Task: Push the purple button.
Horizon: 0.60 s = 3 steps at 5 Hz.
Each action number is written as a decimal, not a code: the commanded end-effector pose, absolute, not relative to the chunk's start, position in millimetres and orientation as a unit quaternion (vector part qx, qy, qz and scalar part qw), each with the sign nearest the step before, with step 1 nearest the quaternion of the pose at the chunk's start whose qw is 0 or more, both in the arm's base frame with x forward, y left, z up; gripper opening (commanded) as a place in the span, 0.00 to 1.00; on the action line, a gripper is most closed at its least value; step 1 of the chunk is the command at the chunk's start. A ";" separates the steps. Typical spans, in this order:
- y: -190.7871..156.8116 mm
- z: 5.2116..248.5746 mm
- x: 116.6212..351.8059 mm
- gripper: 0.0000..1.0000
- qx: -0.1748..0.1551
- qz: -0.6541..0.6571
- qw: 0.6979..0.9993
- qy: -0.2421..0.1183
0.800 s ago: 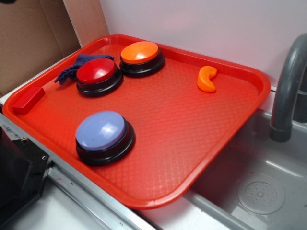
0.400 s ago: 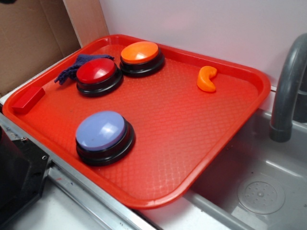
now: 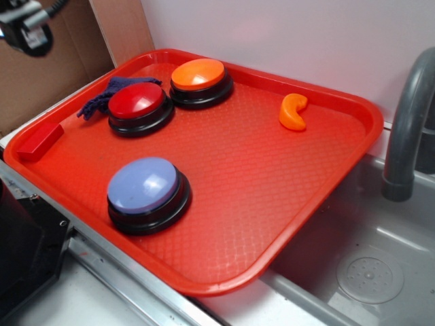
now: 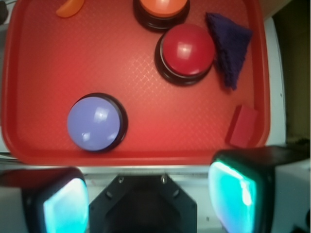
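The purple button (image 3: 144, 187) has a pale lavender-blue dome on a black base and sits on the red tray (image 3: 272, 183) near its front left. The wrist view shows the purple button (image 4: 94, 123) ahead and left of my gripper (image 4: 148, 194). The gripper is open, with its teal pads (image 4: 233, 194) wide apart and nothing between them. It hangs high above the metal edge just outside the tray (image 4: 43, 58), clear of the button. Only a dark part of the arm (image 3: 27, 27) shows in the top left corner of the exterior view.
A red button (image 3: 138, 102), an orange button (image 3: 198, 75), a purple cloth (image 3: 102, 98), a red block (image 3: 39, 141) and an orange curved piece (image 3: 293, 112) also lie on the tray. A grey faucet (image 3: 408, 122) and a sink (image 3: 367, 272) are on the right.
A part of the arm has come into the top left corner of the exterior view. Nothing on the tray has moved.
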<state>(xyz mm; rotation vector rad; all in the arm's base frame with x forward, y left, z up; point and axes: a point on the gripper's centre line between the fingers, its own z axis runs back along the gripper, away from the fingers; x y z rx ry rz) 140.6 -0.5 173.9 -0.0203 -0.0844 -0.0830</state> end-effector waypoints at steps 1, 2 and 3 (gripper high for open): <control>-42.0 119.4 167.0 1.00 0.010 -0.111 0.994 -0.024; -50.4 98.2 169.2 1.00 0.012 -0.123 0.992 -0.030; -56.3 74.4 169.4 1.00 0.005 -0.122 0.992 -0.037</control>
